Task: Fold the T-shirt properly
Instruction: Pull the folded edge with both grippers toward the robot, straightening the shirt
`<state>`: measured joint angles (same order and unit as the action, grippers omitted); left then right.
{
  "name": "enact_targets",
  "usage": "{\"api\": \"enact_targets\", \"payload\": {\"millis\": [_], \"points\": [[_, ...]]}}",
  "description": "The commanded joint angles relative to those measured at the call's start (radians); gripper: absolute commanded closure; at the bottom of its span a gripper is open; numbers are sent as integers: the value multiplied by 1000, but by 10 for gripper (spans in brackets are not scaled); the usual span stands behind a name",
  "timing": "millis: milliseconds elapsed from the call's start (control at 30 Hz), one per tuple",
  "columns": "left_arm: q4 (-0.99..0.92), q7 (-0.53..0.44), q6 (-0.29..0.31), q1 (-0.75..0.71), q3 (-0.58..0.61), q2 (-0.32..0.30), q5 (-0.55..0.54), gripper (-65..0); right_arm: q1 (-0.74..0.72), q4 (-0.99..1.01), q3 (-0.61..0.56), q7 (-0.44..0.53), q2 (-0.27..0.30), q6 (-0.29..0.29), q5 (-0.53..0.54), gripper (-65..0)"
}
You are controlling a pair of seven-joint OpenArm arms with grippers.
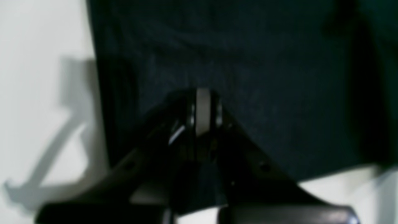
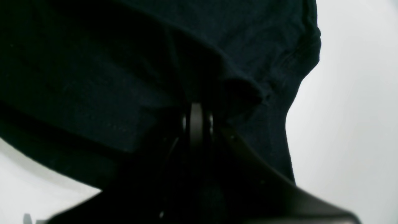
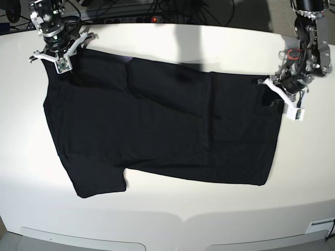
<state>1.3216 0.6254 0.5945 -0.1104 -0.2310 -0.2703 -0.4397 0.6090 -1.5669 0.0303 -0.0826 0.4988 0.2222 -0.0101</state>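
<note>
T-shirt (image 3: 162, 125): black, plain side up, spread across white worktop (image 3: 172, 219). Left claw (image 3: 272, 89) pinches its far hem corner; right claw (image 3: 58, 56) pinches its far shoulder edge.

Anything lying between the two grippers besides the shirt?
No. In the base view only the black T-shirt spans from the right gripper to the left gripper.

table (image 3: 172, 222): white, rounded front edge | behind: power strip (image 3: 131, 19) and tangled dark cables (image 3: 172, 9) | light: bright, even
</note>
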Motion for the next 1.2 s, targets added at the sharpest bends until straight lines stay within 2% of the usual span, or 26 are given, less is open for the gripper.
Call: {"api": "enact_targets", "payload": {"millis": [0, 67, 133, 300, 433, 600, 667, 867, 1167], "points": [[-32, 56, 8, 8, 3, -10, 58, 0, 14, 2, -3, -62, 8, 24, 2, 0], [-65, 54, 49, -14, 3, -12, 104, 0, 15, 2, -3, -63, 8, 25, 1, 0], [-64, 24, 66, -61, 3, -21, 135, 0, 15, -5, -3, -63, 8, 25, -21, 0], [-64, -80, 65, -195, 3, -80, 136, 0, 21, -63, -3, -66, 8, 26, -46, 0], [-64, -130, 64, -273, 3, -102, 137, 0, 26, -118, -5, -81, 7, 48, -37, 0], [-64, -159, 60, -330, 2, -130, 134, 0, 29, -140, -5, -146, -10, 59, -34, 0], [-64, -165, 42, -351, 2, -142, 134, 0, 48, -140, -5, -145, -11, 59, -36, 0], [-63, -201, 42, -405, 1, -182, 124, 0, 103, -140, -4, -144, -11, 58, -92, 0], [8, -195, 42, -407, 2, -185, 117, 0, 123, -143, 32, -147, -11, 57, -117, 0]]}}
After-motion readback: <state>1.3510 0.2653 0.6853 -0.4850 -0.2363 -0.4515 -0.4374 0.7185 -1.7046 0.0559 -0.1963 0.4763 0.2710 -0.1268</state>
